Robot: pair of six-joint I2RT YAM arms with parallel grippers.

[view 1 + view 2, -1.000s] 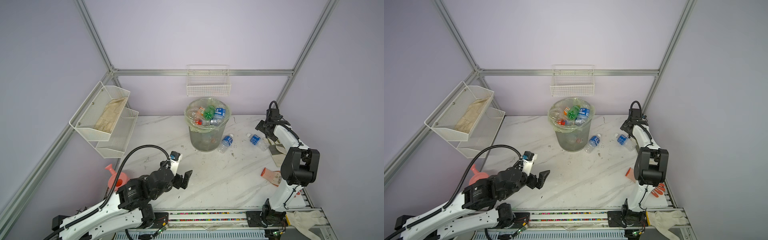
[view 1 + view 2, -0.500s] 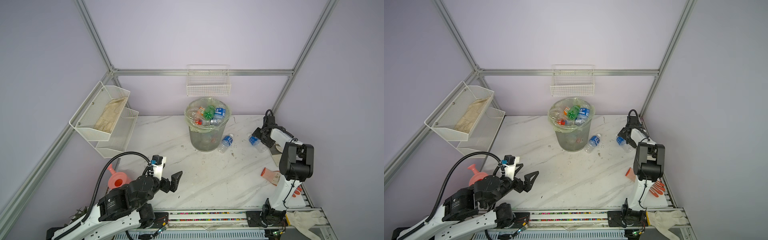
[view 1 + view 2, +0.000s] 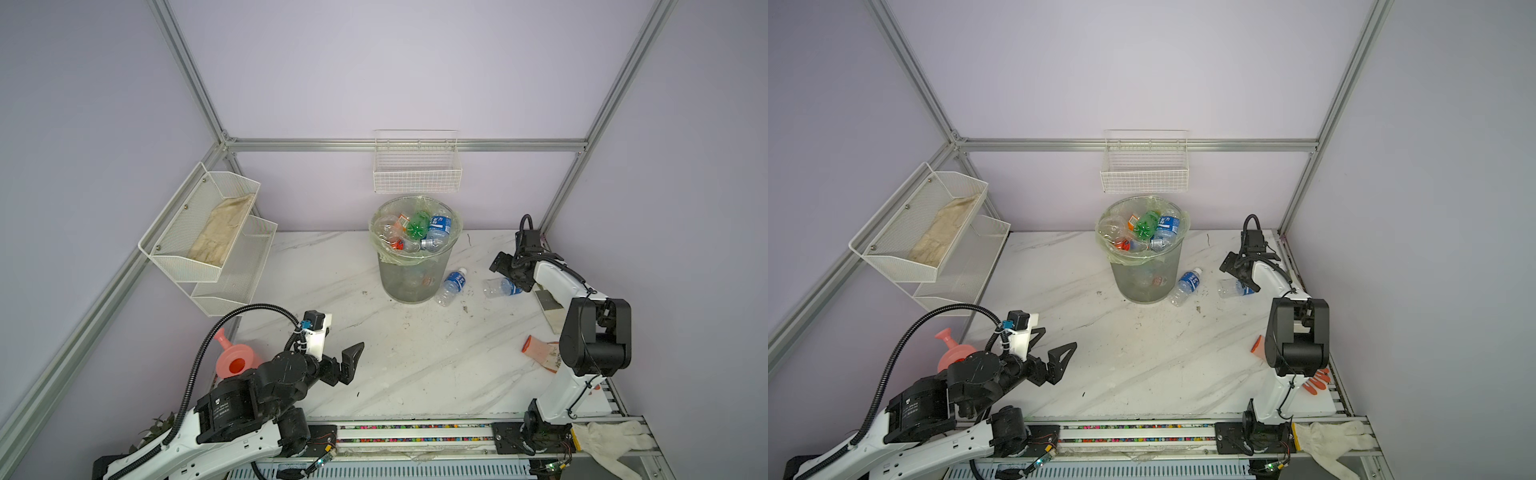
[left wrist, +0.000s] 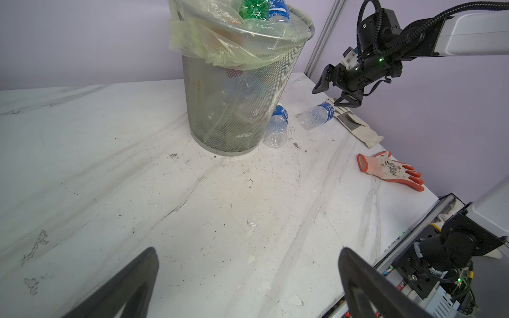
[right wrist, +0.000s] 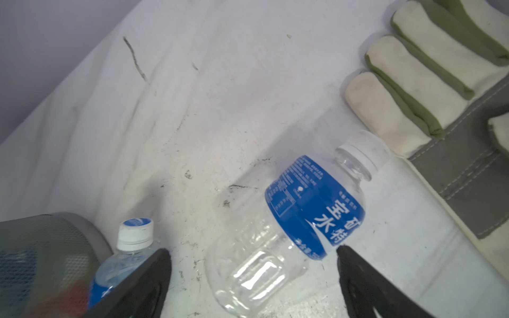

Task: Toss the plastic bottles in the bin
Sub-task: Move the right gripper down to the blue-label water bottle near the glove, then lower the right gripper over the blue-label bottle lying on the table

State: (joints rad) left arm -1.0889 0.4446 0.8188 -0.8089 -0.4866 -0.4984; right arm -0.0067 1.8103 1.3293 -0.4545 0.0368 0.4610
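The bin (image 3: 415,266) (image 3: 1146,270) (image 4: 239,104) stands at the back middle, its green bag heaped with several plastic bottles. Two blue-labelled plastic bottles lie on the table. One (image 3: 451,286) (image 3: 1185,286) (image 4: 278,126) rests against the bin's base. The other (image 3: 500,286) (image 3: 1235,287) (image 5: 289,228) lies further right. My right gripper (image 3: 508,275) (image 3: 1239,276) (image 5: 252,252) is open just over that one, a finger on either side of its clear lower half, not touching. My left gripper (image 3: 340,345) (image 3: 1052,343) (image 4: 248,252) hangs open and empty over the front left.
A grey-and-cream glove (image 5: 413,96) (image 4: 355,124) lies just to the right of the right gripper, an orange-and-white glove (image 3: 542,351) nearer the front. Pink watering can (image 3: 237,361) sits beside the left arm. White two-tier rack (image 3: 208,245) and wall basket (image 3: 417,170) hang on the walls.
The right gripper has come down and leftward onto the right-hand bottle. The left arm has drawn back toward the front left, staying open.
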